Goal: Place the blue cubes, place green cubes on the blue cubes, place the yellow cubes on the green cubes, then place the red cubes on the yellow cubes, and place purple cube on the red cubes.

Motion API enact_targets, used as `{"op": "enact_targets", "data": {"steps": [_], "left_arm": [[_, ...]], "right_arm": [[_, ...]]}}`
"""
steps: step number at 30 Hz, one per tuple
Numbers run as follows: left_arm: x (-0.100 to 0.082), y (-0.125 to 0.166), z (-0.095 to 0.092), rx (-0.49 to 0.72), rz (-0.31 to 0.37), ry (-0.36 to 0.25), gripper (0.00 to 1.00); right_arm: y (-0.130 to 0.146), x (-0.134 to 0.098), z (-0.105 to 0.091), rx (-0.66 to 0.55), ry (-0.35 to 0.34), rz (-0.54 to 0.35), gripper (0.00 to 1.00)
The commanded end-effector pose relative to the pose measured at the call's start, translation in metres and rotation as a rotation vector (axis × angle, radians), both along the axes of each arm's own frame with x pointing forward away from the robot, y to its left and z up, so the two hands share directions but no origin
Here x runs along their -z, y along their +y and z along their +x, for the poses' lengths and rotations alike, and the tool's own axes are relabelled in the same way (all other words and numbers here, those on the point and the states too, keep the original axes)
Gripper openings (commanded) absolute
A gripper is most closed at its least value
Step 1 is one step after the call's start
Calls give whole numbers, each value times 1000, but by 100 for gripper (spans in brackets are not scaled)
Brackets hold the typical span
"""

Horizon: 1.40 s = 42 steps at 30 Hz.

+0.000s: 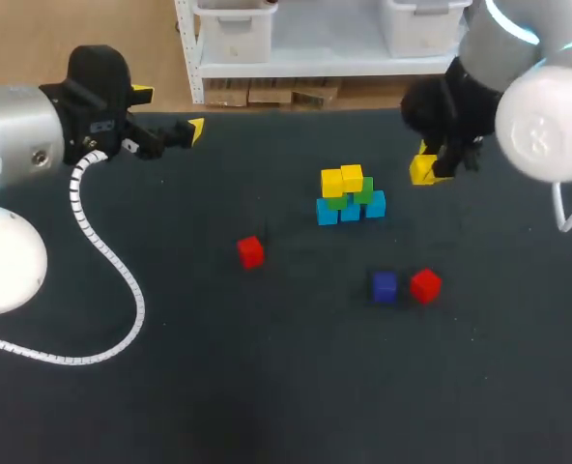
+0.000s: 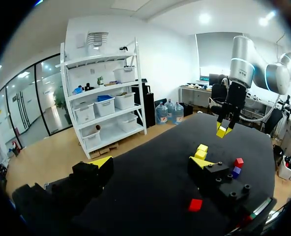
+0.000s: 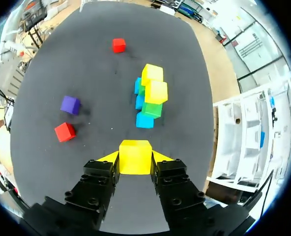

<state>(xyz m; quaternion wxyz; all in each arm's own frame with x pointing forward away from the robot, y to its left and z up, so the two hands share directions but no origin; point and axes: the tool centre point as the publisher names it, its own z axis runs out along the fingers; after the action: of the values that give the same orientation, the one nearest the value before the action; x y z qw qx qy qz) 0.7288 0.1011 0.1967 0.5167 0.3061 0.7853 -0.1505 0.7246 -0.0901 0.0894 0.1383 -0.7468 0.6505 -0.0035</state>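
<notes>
In the middle of the table stands a stack: blue cubes [image 1: 349, 209] at the base, green cubes [image 1: 363, 190] on them, two yellow cubes [image 1: 341, 179] on top. To its right and well above the table, my right gripper [image 1: 431, 167] is shut on a third yellow cube [image 3: 135, 157], held between both fingers. One red cube [image 1: 250, 251] lies left of the stack. Another red cube [image 1: 425, 285] and the purple cube [image 1: 384, 286] sit side by side in front of it. My left gripper [image 1: 170, 112] hangs open and empty at the far left, well away from the cubes.
The dark table [image 1: 267, 387] reaches to the back edge just behind my right gripper. The left arm's white coiled cable [image 1: 112, 266] lies over the table's left part.
</notes>
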Motion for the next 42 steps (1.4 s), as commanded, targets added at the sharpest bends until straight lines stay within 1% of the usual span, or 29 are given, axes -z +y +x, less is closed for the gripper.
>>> {"op": "enact_targets", "data": {"steps": [1, 4, 6, 7, 8, 14, 17, 20, 27, 30, 34, 42], "left_arm": [[1, 3, 1, 9, -6, -4, 100], [1, 3, 1, 9, -6, -4, 100], [1, 3, 1, 9, -6, -4, 100], [1, 3, 1, 9, -6, -4, 100], [1, 3, 1, 9, -6, -4, 100], [1, 3, 1, 9, -6, -4, 100], [1, 3, 1, 9, -6, -4, 100], [1, 3, 1, 9, -6, -4, 100], [1, 3, 1, 9, -6, -4, 100], [1, 3, 1, 9, -6, -4, 100], [1, 3, 1, 9, -6, -4, 100], [1, 3, 1, 9, -6, -4, 100]], "right_arm": [[11, 6, 9, -10, 5, -16, 0], [18, 8, 13, -28, 20, -46, 0], [22, 8, 17, -26, 47, -61, 0], [24, 9, 19, -17, 66, -96, 0], [25, 11, 21, -22, 67, -129, 0], [37, 9, 29, -19, 77, -110, 0], [42, 14, 30, -25, 86, -116, 0], [45, 18, 32, -19, 109, -124, 0], [45, 19, 40, 55, 144, -129, 0], [46, 18, 42, 66, 150, -128, 0], [51, 17, 42, 56, 150, -127, 0], [58, 25, 41, 49, 171, -128, 0]]}}
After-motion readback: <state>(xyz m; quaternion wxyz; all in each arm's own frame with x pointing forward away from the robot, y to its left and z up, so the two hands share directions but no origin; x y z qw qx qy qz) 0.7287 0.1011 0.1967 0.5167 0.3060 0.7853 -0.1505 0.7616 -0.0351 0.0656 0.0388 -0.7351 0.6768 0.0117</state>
